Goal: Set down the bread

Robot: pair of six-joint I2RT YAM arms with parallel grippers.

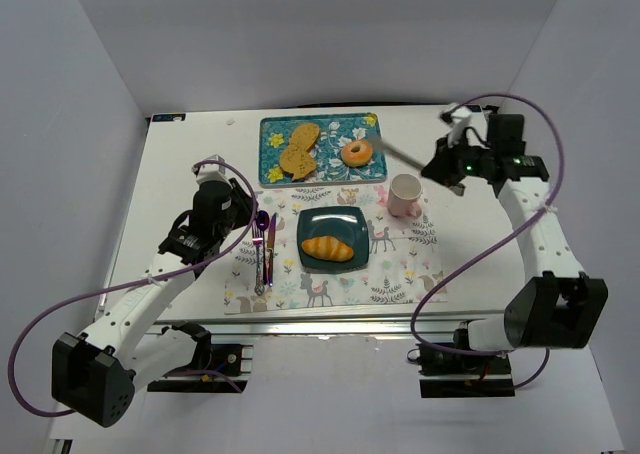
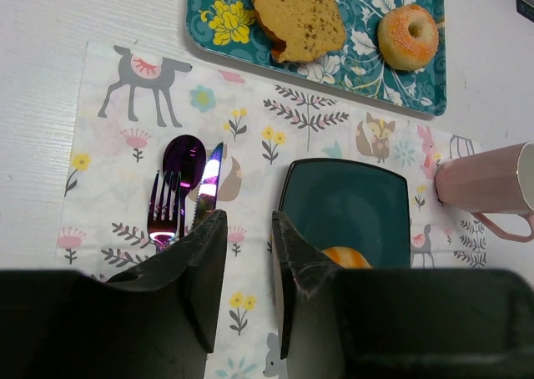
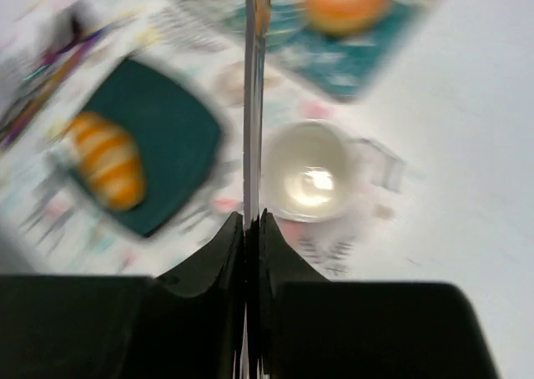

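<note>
As far as I could judge from where things lay, the job was all but done: the bread (image 1: 328, 248) was lying flat on the dark teal plate (image 1: 312, 222), a little toward the near edge. The plate sat in the middle of the patterned placemat (image 1: 400, 266). Neither of my hands was touching the bread.

My left gripper (image 2: 249, 229) hung over the placemat near the cutlery (image 1: 263, 244). Its fingers were parted by only a narrow gap, and nothing was between them. From that wrist I could see only an orange sliver of the bread past my own finger.

My right gripper (image 3: 252, 220) was well off to the far right, above the bare table beyond the pink cup (image 1: 404, 194). It was clamped tight on a thin metal utensil (image 3: 254, 95), which reached out toward the corner of the floral tray (image 1: 335, 171). That wrist view was blurred, so I could not tell what sort of utensil it was. The toast (image 1: 299, 150) and the donut (image 1: 356, 153) lay on the tray, apart from all this.

What was left, I judged, was little: the utensil needed setting down somewhere, and both arms needed drawing clear of the setting. The bread itself looked settled and needed no nudge.
</note>
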